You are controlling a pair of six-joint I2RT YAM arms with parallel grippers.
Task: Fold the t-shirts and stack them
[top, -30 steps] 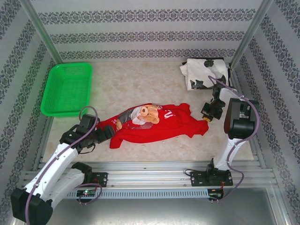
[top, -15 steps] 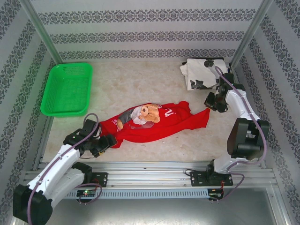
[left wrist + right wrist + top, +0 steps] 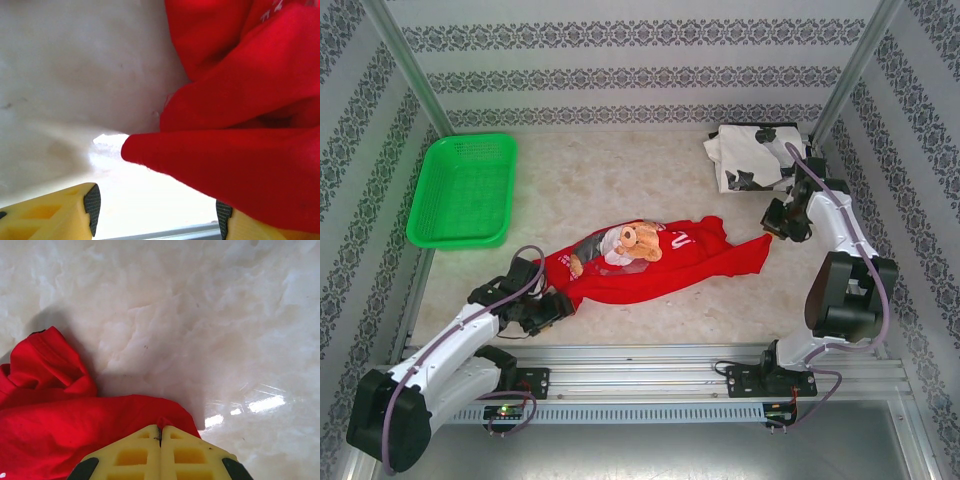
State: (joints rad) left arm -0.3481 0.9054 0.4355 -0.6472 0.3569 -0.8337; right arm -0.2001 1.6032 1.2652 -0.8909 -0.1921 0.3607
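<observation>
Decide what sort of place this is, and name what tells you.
Probably a robot test cell: a left arm and right arm bolted to a metal rail, patterned panels walling in the tabletop, and a red t-shirt and green basket set out as props.

Red t-shirt (image 3: 670,268): white lettering (image 3: 682,240) right of bear print (image 3: 638,240), creased; one shape like "U" discernible from above, rest unreadable. Left wrist view: letter fragments at top edge, illegible
</observation>
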